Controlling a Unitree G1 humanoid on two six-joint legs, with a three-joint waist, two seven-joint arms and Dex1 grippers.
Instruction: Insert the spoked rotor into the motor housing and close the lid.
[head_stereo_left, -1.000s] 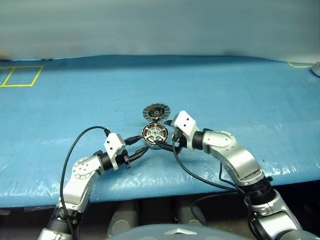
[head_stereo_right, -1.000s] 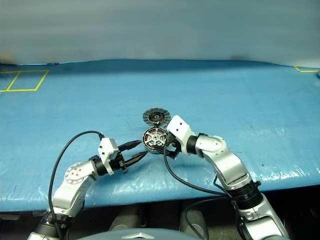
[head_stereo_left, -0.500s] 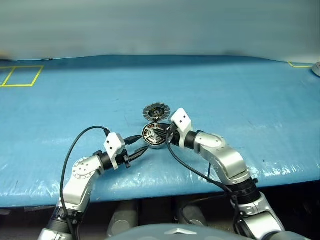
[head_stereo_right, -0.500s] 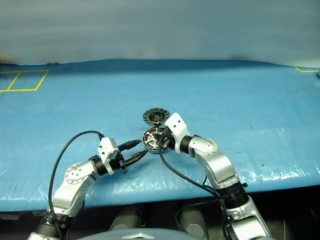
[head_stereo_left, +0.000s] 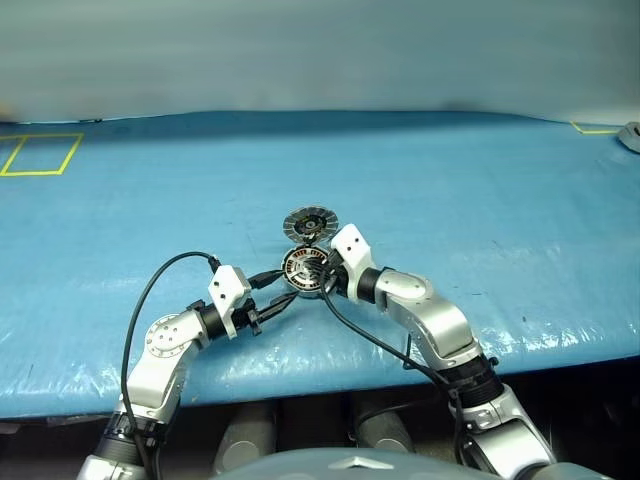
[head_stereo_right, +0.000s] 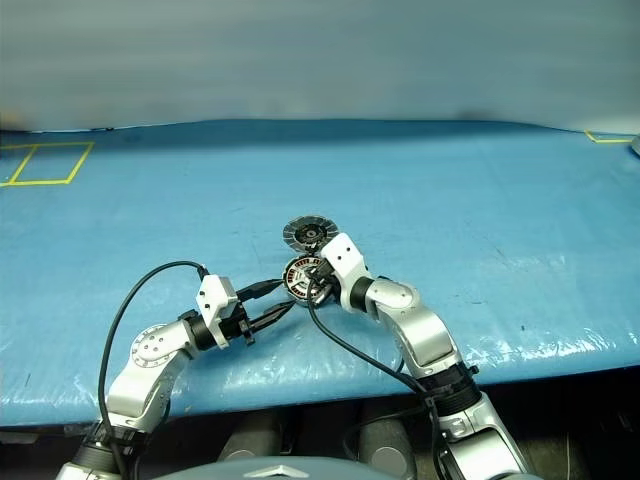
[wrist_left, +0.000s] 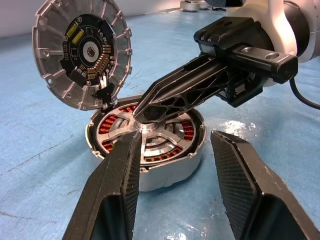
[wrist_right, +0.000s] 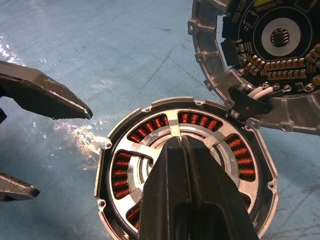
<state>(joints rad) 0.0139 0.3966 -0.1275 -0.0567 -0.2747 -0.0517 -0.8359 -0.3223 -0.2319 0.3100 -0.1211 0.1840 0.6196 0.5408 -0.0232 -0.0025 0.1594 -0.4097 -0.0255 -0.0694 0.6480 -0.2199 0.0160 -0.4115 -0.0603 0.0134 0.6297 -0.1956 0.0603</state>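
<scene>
Right fingers (wrist_left: 137, 114) just snapped closed, tips on spoked rotor (wrist_right: 175, 150) hub.
Rotor looks seated in motor housing (wrist_left: 150, 172); left fingers (wrist_left: 175, 165) half-open; lid (wrist_left: 82, 52) up.

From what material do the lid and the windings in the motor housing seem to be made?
The lid: probably cast metal, matte silver-grey, ribbed rim, with a dark circuit board inside. The windings in the motor housing: likely copper wire, with shiny orange-red coils between silver spokes.
</scene>
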